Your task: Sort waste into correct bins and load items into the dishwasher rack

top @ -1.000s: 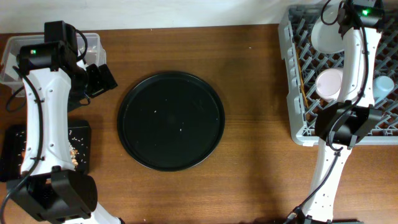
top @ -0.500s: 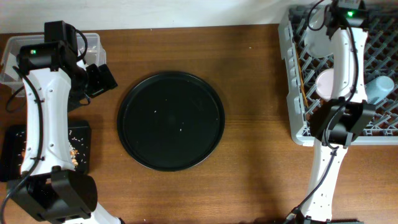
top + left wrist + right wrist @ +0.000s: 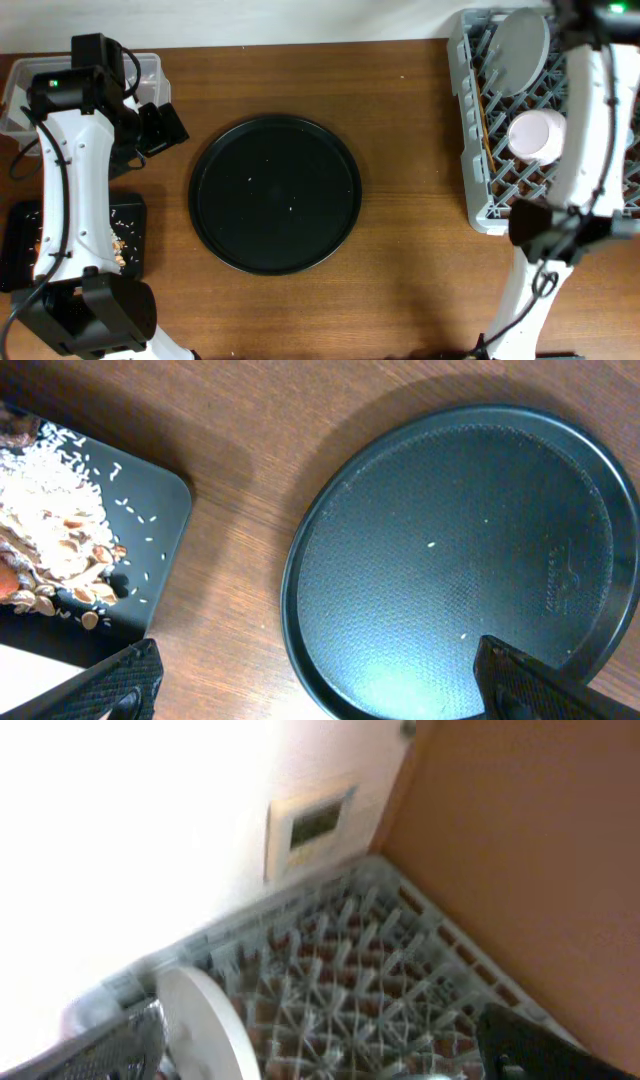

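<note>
My right gripper (image 3: 320, 1060) is open above the far corner of the grey dishwasher rack (image 3: 370, 960), with nothing between its fingers. The white plate (image 3: 205, 1020) stands on edge in the rack (image 3: 478, 150), just left of the jaws, and shows near the rack's back (image 3: 525, 50). A pinkish bowl (image 3: 537, 135) and the chopsticks (image 3: 487, 125) lie in the rack too. My left gripper (image 3: 320, 695) hangs open and empty over the wood between two trays. Rice-like waste (image 3: 50, 510) lies in the flat black bin (image 3: 18, 250). The clear bin (image 3: 152, 68) is at the back left.
A large round black tray (image 3: 275, 193) with a few crumbs sits mid-table, partly under my left jaws (image 3: 460, 550). The right arm (image 3: 580, 130) crosses over the rack and hides its right side. A wall runs behind the rack.
My right gripper has opened and let go of the white plate, which now stands in the rack. The right arm has lifted away toward the back right. The left arm has not moved.
</note>
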Controlling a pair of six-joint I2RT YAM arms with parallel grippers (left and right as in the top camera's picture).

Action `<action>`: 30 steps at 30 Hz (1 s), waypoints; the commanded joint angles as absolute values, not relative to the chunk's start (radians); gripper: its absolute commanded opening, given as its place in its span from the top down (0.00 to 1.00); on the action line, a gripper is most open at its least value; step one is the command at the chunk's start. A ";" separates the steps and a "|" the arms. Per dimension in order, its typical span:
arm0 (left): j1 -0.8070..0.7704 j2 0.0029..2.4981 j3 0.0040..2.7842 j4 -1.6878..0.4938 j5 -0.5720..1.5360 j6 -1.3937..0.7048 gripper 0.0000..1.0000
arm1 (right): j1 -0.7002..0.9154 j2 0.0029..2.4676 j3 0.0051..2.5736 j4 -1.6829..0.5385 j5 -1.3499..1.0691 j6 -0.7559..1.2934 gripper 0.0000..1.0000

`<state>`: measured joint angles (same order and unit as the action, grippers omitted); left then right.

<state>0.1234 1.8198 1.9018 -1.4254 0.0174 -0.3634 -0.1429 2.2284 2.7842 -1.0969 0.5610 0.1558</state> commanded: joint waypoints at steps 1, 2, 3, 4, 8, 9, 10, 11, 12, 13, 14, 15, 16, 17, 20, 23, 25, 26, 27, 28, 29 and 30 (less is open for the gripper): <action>0.121 1.818 1.900 -1.426 0.007 -0.373 0.01 | -0.139 2.086 2.796 -1.309 0.576 0.408 0.02; 0.121 1.818 1.900 -1.426 0.007 -0.373 0.01 | -0.139 2.070 2.796 -1.368 0.576 0.455 0.02; 0.121 1.818 1.900 -1.426 0.007 -0.373 0.01 | -0.138 2.051 2.796 -1.435 0.575 0.508 0.02; 0.121 1.818 1.900 -1.426 0.007 -0.373 0.01 | -0.138 2.038 2.796 -1.481 0.567 0.537 0.02; 0.121 1.818 1.900 -1.426 0.007 -0.373 0.01 | -0.138 1.986 2.796 -1.691 0.434 0.591 0.01; 0.121 1.818 1.900 -1.426 0.007 -0.373 0.01 | -0.137 1.968 2.791 -1.699 0.363 0.541 0.01; 0.121 1.818 1.900 -1.426 0.007 -0.373 0.01 | -0.136 1.950 2.786 -1.699 0.298 0.495 0.01; 0.121 1.818 1.900 -1.426 0.007 -0.373 0.01 | -0.134 1.922 2.785 -1.699 0.230 0.454 0.01; 0.121 1.818 1.900 -1.426 0.007 -0.373 0.01 | -0.134 1.885 2.785 -1.699 0.173 0.426 0.01; 0.121 1.818 1.900 -1.426 0.007 -0.373 0.01 | -0.134 1.850 2.785 -1.699 0.132 0.410 0.01; 0.121 1.818 1.900 -1.426 0.007 -0.373 0.01 | -0.134 1.803 2.785 -1.699 0.086 0.395 0.02; 0.121 1.818 1.900 -1.426 0.007 -0.373 0.01 | -0.135 1.757 2.785 -1.699 0.059 0.387 0.02; 0.121 1.818 1.900 -1.426 0.007 -0.373 0.01 | -0.135 1.711 2.785 -1.699 0.037 0.360 0.02; 0.121 1.818 1.900 -1.426 0.007 -0.373 0.01 | -0.134 1.665 2.785 -1.699 0.016 0.327 0.02; 0.121 1.818 1.900 -1.426 0.007 -0.373 0.01 | -0.135 1.559 2.777 -1.699 -0.059 0.209 0.02; 0.121 1.818 1.900 -1.426 0.007 -0.373 0.01 | -0.135 1.409 2.676 -1.699 -0.113 0.187 0.02; 0.121 1.818 1.900 -1.426 0.007 -0.373 0.01 | -0.135 1.317 2.582 -1.699 -0.132 0.188 0.02; 0.121 1.818 1.900 -1.426 0.007 -0.373 0.01 | -0.135 1.268 2.535 -1.699 -0.131 0.187 0.02; 0.121 1.818 1.900 -1.426 0.007 -0.373 0.01 | -0.135 1.224 2.495 -1.699 -0.132 0.188 0.02; 0.121 1.818 1.900 -1.426 0.007 -0.373 0.01 | -0.135 1.188 2.466 -1.699 -0.131 0.188 0.02; 0.121 1.818 1.900 -1.426 0.007 -0.373 0.01 | -0.135 1.155 2.445 -1.698 -0.131 0.188 0.02; 0.121 1.818 1.900 -1.426 0.007 -0.373 0.01 | -0.135 1.131 2.437 -1.698 -0.131 0.188 0.02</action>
